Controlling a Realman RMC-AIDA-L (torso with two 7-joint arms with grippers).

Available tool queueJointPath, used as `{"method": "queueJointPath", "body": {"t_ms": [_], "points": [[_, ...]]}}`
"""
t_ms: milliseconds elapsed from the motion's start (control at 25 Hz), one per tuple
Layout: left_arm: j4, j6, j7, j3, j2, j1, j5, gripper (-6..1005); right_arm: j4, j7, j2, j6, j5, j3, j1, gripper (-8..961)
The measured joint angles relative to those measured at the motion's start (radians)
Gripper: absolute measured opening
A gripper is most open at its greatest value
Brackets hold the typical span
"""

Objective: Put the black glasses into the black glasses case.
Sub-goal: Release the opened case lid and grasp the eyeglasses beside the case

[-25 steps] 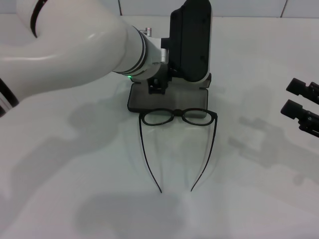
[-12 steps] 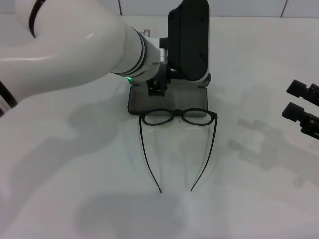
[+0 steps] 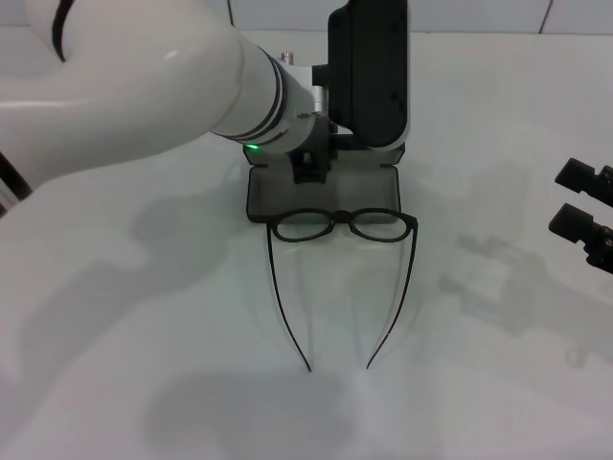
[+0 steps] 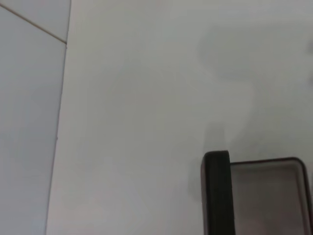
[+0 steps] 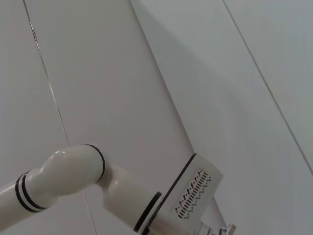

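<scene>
The black glasses [image 3: 342, 225] lie on the white table with their temples unfolded toward me, and their front rests along the near rim of the black glasses case [image 3: 321, 192]. The case lies open and shows its grey lining; the left wrist view catches its corner [image 4: 266, 196]. My left arm reaches in from the left, and the black body of the left gripper [image 3: 369, 77] hangs over the back edge of the case, hiding whatever is behind it. My right gripper [image 3: 575, 198] is parked at the right edge, open and holding nothing.
The white table [image 3: 144, 316] spreads around the glasses, with a tiled wall [image 3: 479, 14] at the back. My left arm [image 5: 73, 171] also shows in the right wrist view, and it covers the table's upper left in the head view.
The left gripper's black body has shifted slightly to the right over the case. The right gripper has drifted a little toward the right edge. The glasses have stayed put.
</scene>
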Motion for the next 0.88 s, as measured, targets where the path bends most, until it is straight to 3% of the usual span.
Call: {"method": "queueJointPath", "body": {"t_ms": [240, 520, 560, 720, 880], "points": [[0.018, 0.000, 0.000, -0.001, 0.000, 0.003, -0.005, 250, 0.000, 0.000, 0.000, -0.001, 0.001, 0.000, -0.004, 709], [0.131, 0.007, 0.000, -0.036, 0.001, 0.041, -0.007, 475, -0.016, 0.008, -0.010, 0.008, 0.000, 0.000, -0.009, 709], [0.233, 0.005, -0.001, -0.071, 0.001, 0.095, -0.021, 488, -0.023, 0.013, -0.015, 0.010, -0.001, 0.000, -0.007, 709], [0.400, -0.055, -0.009, -0.152, 0.001, 0.204, -0.152, 446, -0.097, 0.089, -0.049, 0.012, -0.020, -0.010, -0.003, 707], [0.474, -0.130, 0.026, -0.235, 0.004, 0.323, -0.382, 403, -0.281, 0.255, -0.062, 0.011, -0.102, -0.012, -0.001, 699]]}}
